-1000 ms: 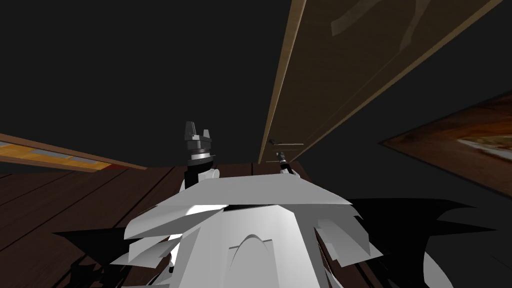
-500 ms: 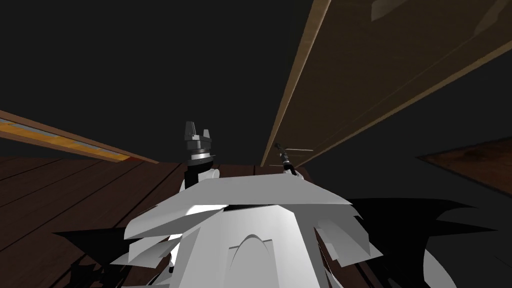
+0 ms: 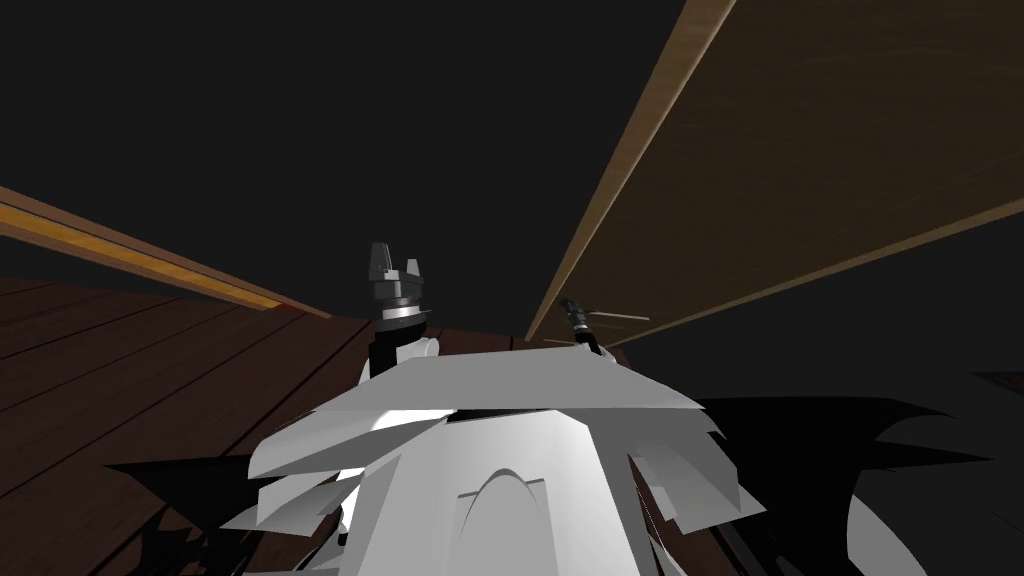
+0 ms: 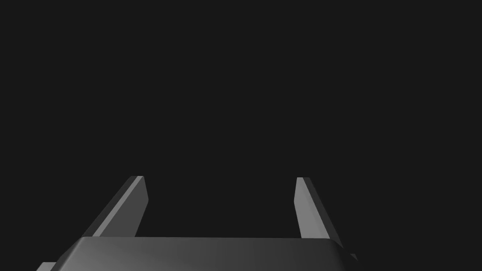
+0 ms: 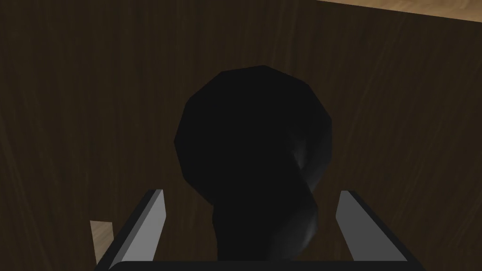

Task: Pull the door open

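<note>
Right pincer (image 5: 252, 193) stands wide, blades either side of the dark rounded handle (image 5: 254, 136) with a gap on each side; nothing clamped, the handle's neck nearer one blade than the other. Behind the handle, the door (image 5: 94, 94), brown with a wood grain, takes up most of the wrist view, a paler strip of its edge in the upper right corner. In the head view the door's pale edge runs from the centre of the frame to the top right, the face spreading across the upper right. Left pincer (image 3: 396, 255) is raised at centre frame, blades apart, idle and holding nothing. Change over the last second: the whole head view has swung. The dark plank floor (image 3: 150, 370) and the orange-brown strip (image 3: 150, 262) at left have turned along with the door, and the framed brown shape at far right has nearly left the frame, so I read this as my own turn. Whether the door itself has swung I cannot tell. Judgement: without a closed grip, any pull rests on a blade hooking the handle; it may slip free.
</note>
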